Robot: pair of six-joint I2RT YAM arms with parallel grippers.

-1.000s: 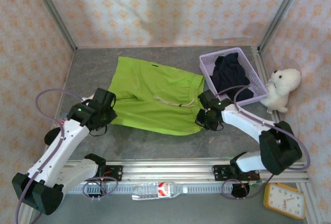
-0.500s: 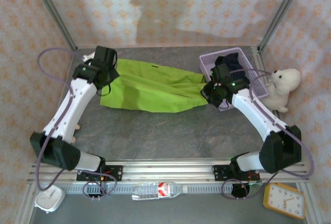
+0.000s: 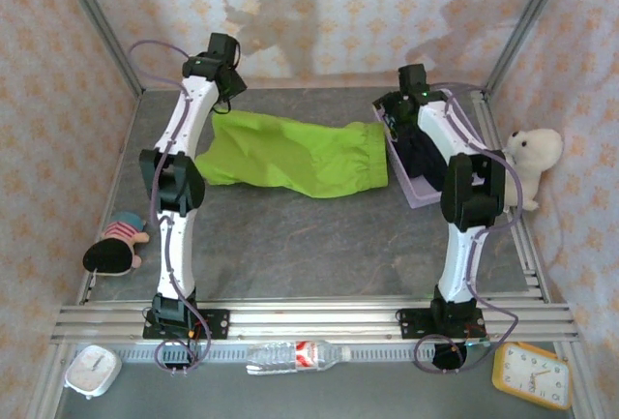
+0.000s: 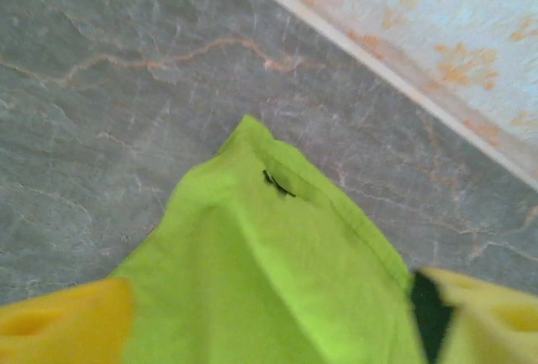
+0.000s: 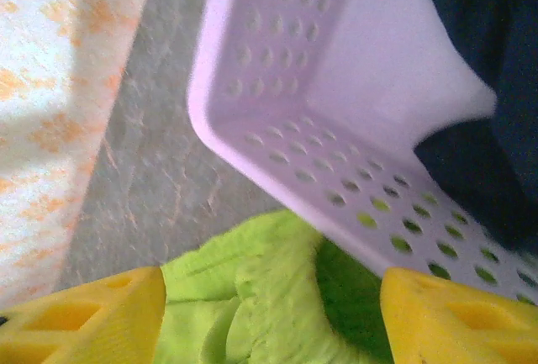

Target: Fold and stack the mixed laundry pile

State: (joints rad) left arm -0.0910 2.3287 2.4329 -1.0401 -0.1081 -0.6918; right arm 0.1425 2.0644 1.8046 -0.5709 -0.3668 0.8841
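No legible text, no readable labels

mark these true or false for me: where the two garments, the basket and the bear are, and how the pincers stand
1. The lime-green garment lies on the table, outside the lavender basket. True.
2. The navy garment is spread flat on the table. False: it sits bunched inside the lavender basket.
3. The white plush bear is inside the basket. False: it sits outside it, on the basket's right.
4. The left pincer and the right pincer both have their jaws apart, with green cloth under them. True.
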